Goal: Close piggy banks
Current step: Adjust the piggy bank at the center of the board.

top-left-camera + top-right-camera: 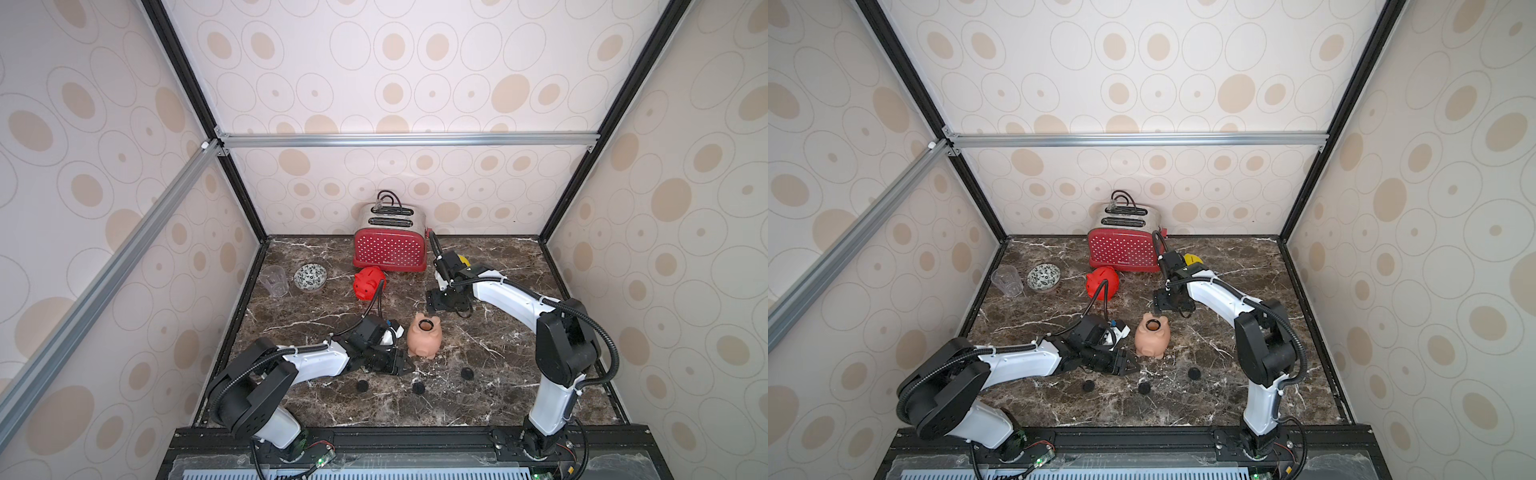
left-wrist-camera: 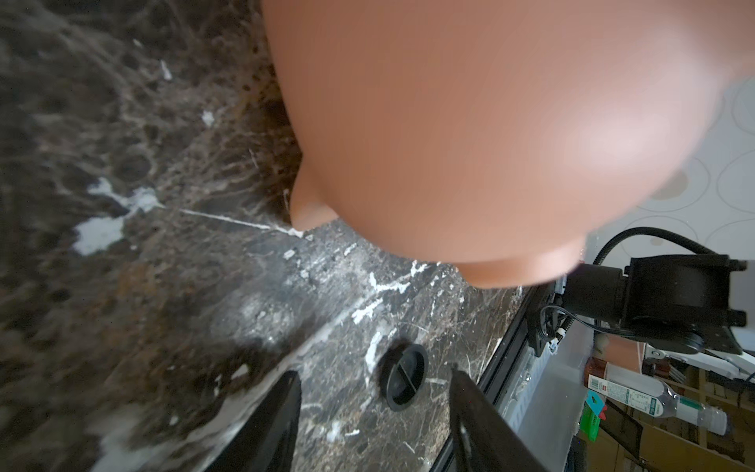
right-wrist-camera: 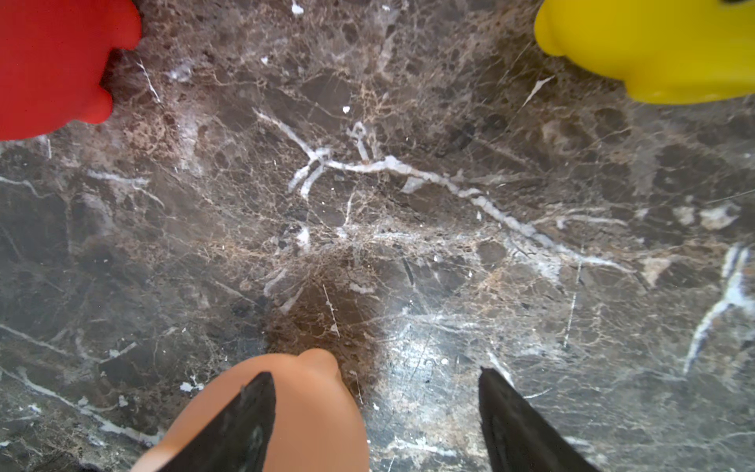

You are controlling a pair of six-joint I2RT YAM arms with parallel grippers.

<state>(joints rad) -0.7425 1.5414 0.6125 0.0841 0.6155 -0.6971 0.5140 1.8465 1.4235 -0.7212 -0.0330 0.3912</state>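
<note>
Left arm [image 1: 316,360] low over table [image 1: 519,399], left jaws half apart, empty, just beside peach-pink pig [image 1: 424,340], aimed toward middle black plug [image 1: 418,388], one of three lying before pig; judged: plug pickup. Pig on back, belly hole [image 1: 424,326] up, unplugged, set for insertion. Right jaws wide, empty, hovering behind pig, likely to steady it. Path to plug clear; pig close alongside, nudge risk. Red pig [image 1: 369,283], yellow pig [image 1: 463,261] farther behind pig, by toaster [image 1: 390,245]; bowl [image 1: 310,275], cup [image 1: 274,281] well apart.
</note>
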